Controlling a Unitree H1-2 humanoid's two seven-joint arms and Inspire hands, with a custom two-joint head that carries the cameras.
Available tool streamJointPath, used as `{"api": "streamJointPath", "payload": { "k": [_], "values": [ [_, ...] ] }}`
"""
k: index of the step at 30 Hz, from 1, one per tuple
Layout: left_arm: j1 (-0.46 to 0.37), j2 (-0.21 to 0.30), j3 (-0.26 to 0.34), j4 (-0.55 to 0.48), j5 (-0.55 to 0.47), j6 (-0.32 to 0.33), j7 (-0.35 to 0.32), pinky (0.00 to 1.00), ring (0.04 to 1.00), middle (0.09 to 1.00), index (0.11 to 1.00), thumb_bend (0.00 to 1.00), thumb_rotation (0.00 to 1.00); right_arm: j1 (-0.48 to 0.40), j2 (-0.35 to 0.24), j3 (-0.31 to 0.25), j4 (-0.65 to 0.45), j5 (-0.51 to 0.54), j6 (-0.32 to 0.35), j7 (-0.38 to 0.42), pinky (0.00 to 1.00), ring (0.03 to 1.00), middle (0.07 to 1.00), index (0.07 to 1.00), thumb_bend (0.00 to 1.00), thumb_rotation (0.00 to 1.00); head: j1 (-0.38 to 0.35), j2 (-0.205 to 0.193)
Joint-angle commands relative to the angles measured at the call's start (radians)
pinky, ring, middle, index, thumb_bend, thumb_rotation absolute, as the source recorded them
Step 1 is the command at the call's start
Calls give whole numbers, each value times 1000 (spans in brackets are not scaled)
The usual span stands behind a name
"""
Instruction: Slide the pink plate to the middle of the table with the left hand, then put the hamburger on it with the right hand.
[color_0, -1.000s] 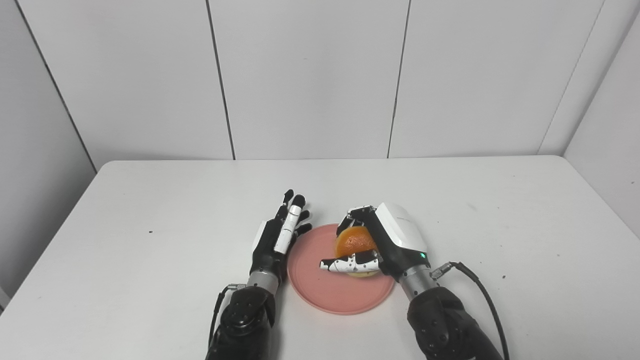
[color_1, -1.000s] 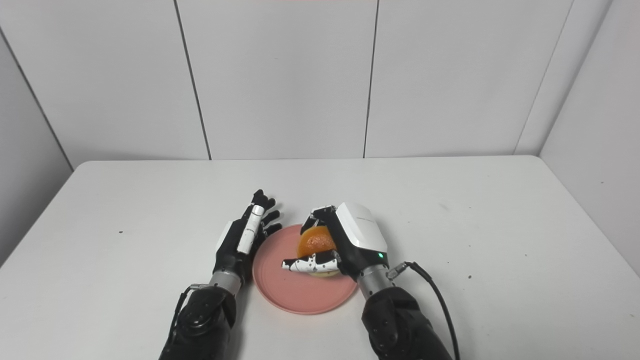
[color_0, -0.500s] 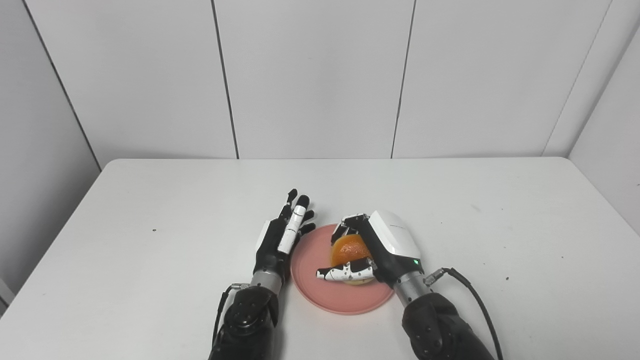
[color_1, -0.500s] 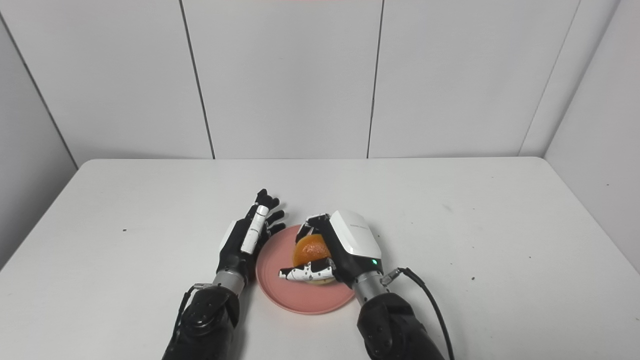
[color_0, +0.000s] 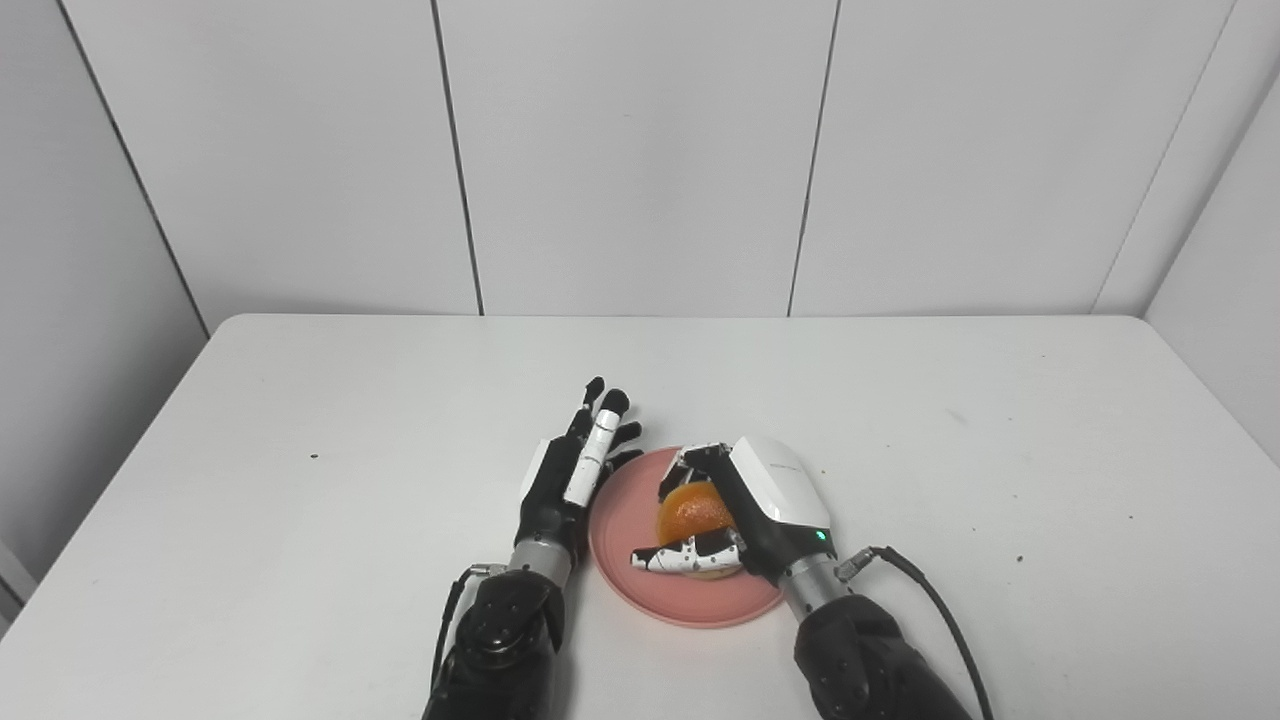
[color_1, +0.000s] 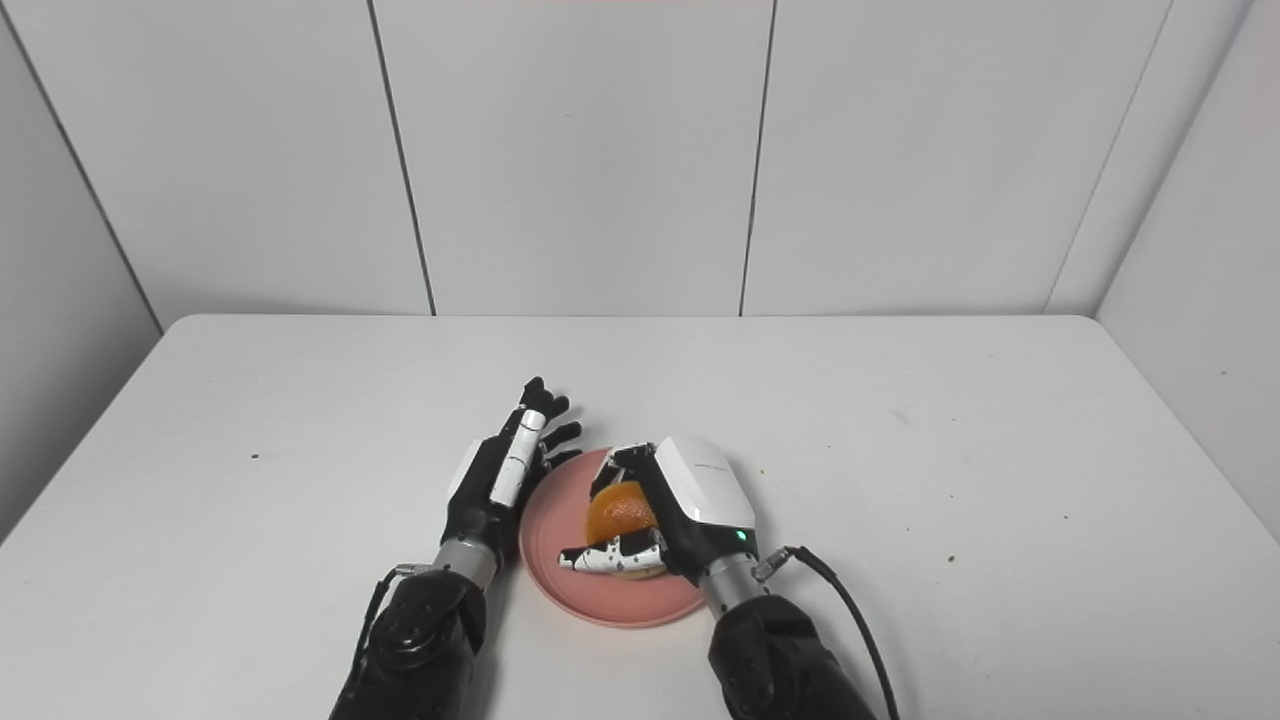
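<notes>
The pink plate (color_0: 625, 520) lies on the white table near its front middle. On the plate sits the hamburger (color_0: 695, 515), orange bun on top. My right hand (color_0: 745, 505) is shut on the hamburger, fingers curled over its far side and thumb across its near side. My left hand (color_0: 575, 470) stands on edge just left of the plate, open, fingers stretched away from me and close to the plate's left rim. Whether it touches the rim cannot be told.
The white table (color_0: 300, 420) stretches wide on both sides and behind the plate. Grey wall panels close off the back and sides. A cable (color_0: 930, 595) trails from the right wrist.
The whole picture has shifted a little, so the camera moved. The right hand with the hamburger has sunk lower onto the plate. The left hand stays beside the plate.
</notes>
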Motion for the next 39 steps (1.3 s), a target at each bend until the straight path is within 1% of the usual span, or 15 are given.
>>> {"api": "streamJointPath", "payload": {
  "k": [1, 3, 5, 6, 7, 8, 10, 12, 14, 15, 17, 22, 26, 34, 39],
  "values": [
    [0, -12, -6, 13, 7, 24, 3, 763, 855, 925, 985, 780, 862, -31, -1, 4, -7, -10, -42, -18, 187, 243, 323, 384, 594, 246, 1, -1],
    [-1, -11, -5, 17, 2, 21, -3, 741, 842, 922, 985, 765, 857, -31, -4, 5, -6, -13, -52, -29, 188, 247, 328, 388, 604, 255, -1, -1],
    [-3, -8, -6, 18, 0, 27, -8, 724, 853, 925, 986, 768, 860, -29, -6, 2, -7, -6, -64, -33, 188, 251, 340, 389, 628, 288, -2, -1],
    [-3, -7, -6, 17, 1, 32, -9, 711, 860, 926, 990, 767, 867, -28, -7, 0, -8, -1, -69, -31, 216, 286, 385, 420, 692, 383, -2, -1],
    [-3, -6, -5, 16, -3, 35, -13, 711, 867, 929, 993, 767, 868, -26, -10, -1, -13, 3, -71, -25, 250, 321, 422, 450, 733, 446, -2, -1],
    [-3, -7, -4, 16, -9, 32, -17, 734, 881, 938, 998, 773, 857, -25, -16, 2, -20, -1, -69, -17, 391, 449, 524, 540, 809, 575, -2, -1],
    [-1, -9, -2, 16, -16, 23, -24, 745, 886, 941, 1000, 776, 851, -22, -26, 8, -29, -10, -66, -7, 457, 507, 569, 579, 839, 629, -2, -1],
    [-1, -9, 1, 21, -22, 8, -32, 753, 889, 945, 1000, 765, 843, -23, -34, 15, -31, -19, -74, -8, 577, 621, 663, 648, 878, 721, -3, -2],
    [-2, -9, 3, 27, -23, -2, -36, 758, 890, 943, 996, 749, 840, -23, -41, 21, -28, -25, -81, -14, 671, 708, 721, 683, 894, 777, -4, -2],
    [-2, -9, 3, 27, -22, 0, -36, 765, 891, 937, 998, 753, 841, -22, -44, 23, -29, -25, -79, -12, 740, 758, 748, 698, 906, 816, -4, -2],
    [-5, -8, 0, 27, -10, 2, -31, 767, 891, 933, 1000, 758, 849, -22, -48, 25, -32, -26, -72, -4, 794, 782, 759, 706, 925, 860, -5, -2],
    [-8, -5, -7, 30, 5, 2, -25, 784, 891, 941, 998, 771, 860, -21, -57, 32, -37, -41, -63, 4, 821, 789, 764, 710, 941, 900, -5, -3],
    [-8, -5, -9, 27, 9, 11, -22, 795, 889, 948, 1000, 784, 870, -22, -64, 38, -34, -55, -72, -1, 870, 790, 749, 707, 930, 943, -6, -2],
    [-10, -3, -8, 29, 4, 7, -27, 806, 900, 953, 1000, 778, 867, -24, -66, 38, -37, -66, -78, -12, 917, 820, 752, 705, 914, 951, -6, 0],
    [-7, -6, -2, 18, -11, 24, -34, 815, 910, 949, 1000, 755, 866, -35, -67, 39, -37, -76, -85, -25, 928, 841, 780, 706, 912, 935, -8, -1]
  ]
}}
